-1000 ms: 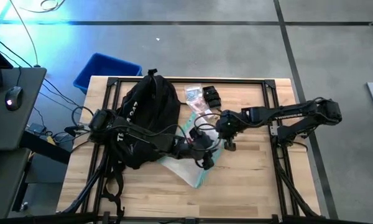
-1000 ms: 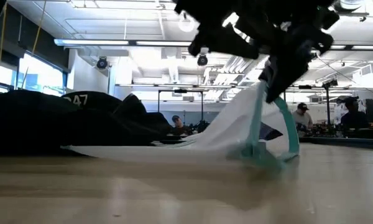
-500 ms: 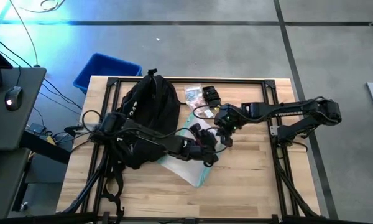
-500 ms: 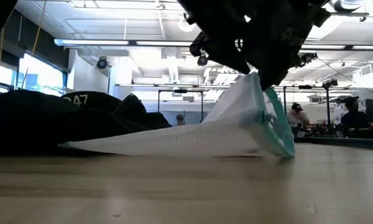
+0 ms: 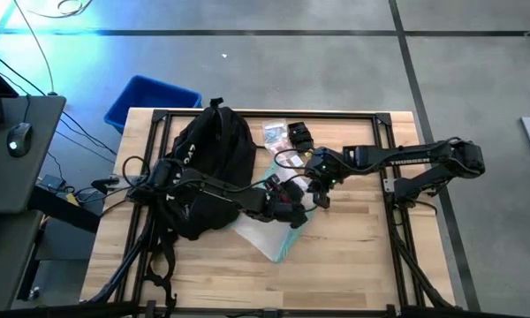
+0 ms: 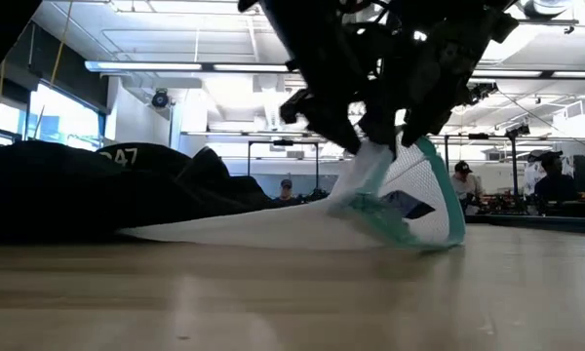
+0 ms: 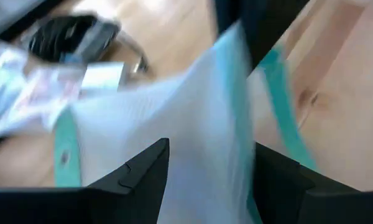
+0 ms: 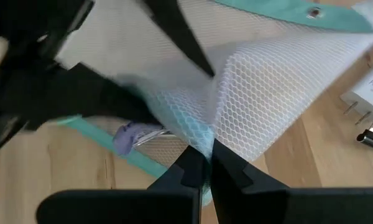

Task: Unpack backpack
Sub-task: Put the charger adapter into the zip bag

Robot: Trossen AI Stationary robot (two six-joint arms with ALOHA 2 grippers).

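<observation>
The black backpack [image 5: 208, 163] lies on the table's left half. Beside it, toward the middle, a white mesh pouch with teal trim [image 5: 267, 237] lies on the wood with one end raised [image 6: 409, 185]. My right gripper [image 8: 202, 155] is shut on that raised end and shows in the high view [image 5: 316, 196] over the table's middle. My left gripper [image 7: 205, 149] is open, tipped downward, with a finger on either side of the raised mesh [image 7: 199, 118]. I cannot tell whether it touches the mesh. In the high view it sits over the pouch's middle, beside my right gripper. My right gripper pinches a gathered fold at the pouch's teal-trimmed edge [image 8: 198, 135] between its two fingers. The fingers come slanting down from above. The held end stands lifted off the table, and the rest of the pouch [image 6: 263, 226] lies flat on the wood toward the backpack.
Small packets [image 5: 276, 134] and a black item [image 5: 299, 138] lie near the far edge. A white box with a cable [image 8: 368, 87] lies close to the pouch. A blue bin [image 5: 150, 99] stands off the far left corner. Bare wood spreads at the near right [image 5: 362, 256].
My left gripper has sunk toward the pouch's raised end and tipped more steeply downward. The pouch's lifted end is still held up at about the same height, while its flat part has stayed on the table.
</observation>
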